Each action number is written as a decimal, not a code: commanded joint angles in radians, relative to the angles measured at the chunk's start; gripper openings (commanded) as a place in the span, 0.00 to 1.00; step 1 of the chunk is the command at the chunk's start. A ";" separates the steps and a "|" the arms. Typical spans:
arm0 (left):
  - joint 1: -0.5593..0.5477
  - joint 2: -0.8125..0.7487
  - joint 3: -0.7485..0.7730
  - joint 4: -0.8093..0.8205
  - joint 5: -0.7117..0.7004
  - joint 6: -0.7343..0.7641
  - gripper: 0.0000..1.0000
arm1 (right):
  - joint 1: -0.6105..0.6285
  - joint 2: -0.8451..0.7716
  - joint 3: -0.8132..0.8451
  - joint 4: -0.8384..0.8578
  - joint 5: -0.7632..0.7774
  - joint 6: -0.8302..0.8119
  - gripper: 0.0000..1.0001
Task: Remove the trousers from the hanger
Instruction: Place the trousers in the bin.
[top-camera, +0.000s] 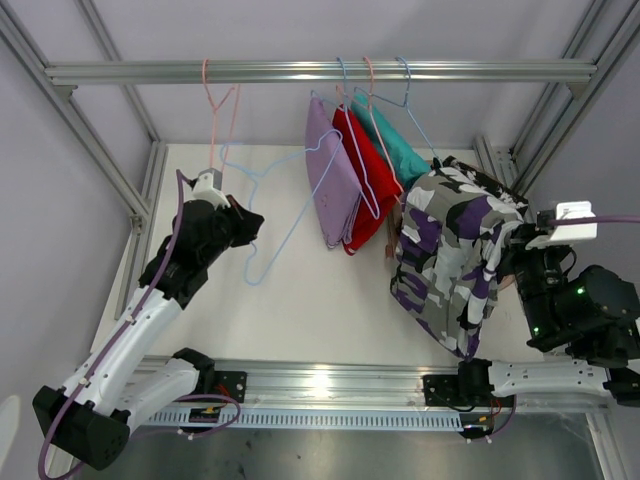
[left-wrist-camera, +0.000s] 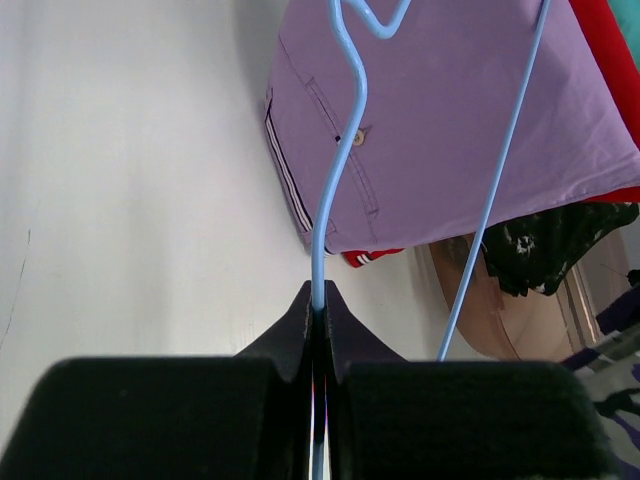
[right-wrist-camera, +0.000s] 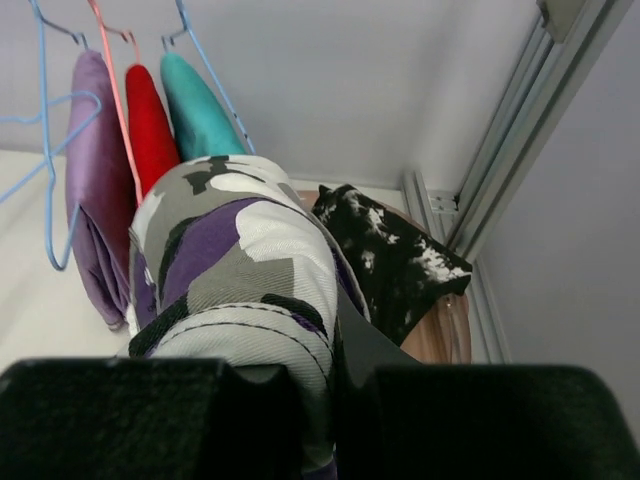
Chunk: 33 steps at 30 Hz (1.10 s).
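Note:
The purple-and-white patterned trousers (top-camera: 455, 250) hang bunched at the right, off any hanger, and my right gripper (top-camera: 512, 255) is shut on their cloth (right-wrist-camera: 240, 270). Both of its fingers (right-wrist-camera: 365, 335) show; the fabric is between them. My left gripper (top-camera: 246, 224) is shut on the wire of a bare blue hanger (top-camera: 262, 262), which runs up from between its tips (left-wrist-camera: 320, 300). Lilac trousers (top-camera: 330, 185), red trousers (top-camera: 366, 180) and teal trousers (top-camera: 395, 145) hang on hangers from the rail (top-camera: 320, 70). Black speckled trousers (right-wrist-camera: 395, 255) lie behind the patterned pair.
An empty pink hanger (top-camera: 218, 105) hangs on the rail at the left. A brown container (right-wrist-camera: 440, 335) lies under the black trousers at the right, next to the frame post (right-wrist-camera: 500, 170). Metal frame bars run along both sides of the white table (top-camera: 300, 310).

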 joint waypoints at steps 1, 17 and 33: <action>-0.015 0.006 0.040 0.021 -0.011 0.027 0.00 | -0.004 -0.022 -0.023 -0.068 0.142 0.161 0.00; -0.046 0.018 0.048 0.009 -0.015 0.033 0.00 | -0.096 0.035 -0.075 -0.350 0.279 0.604 0.00; -0.072 0.025 0.052 0.007 -0.026 0.039 0.00 | -0.243 -0.087 -0.069 -0.310 0.328 0.492 0.00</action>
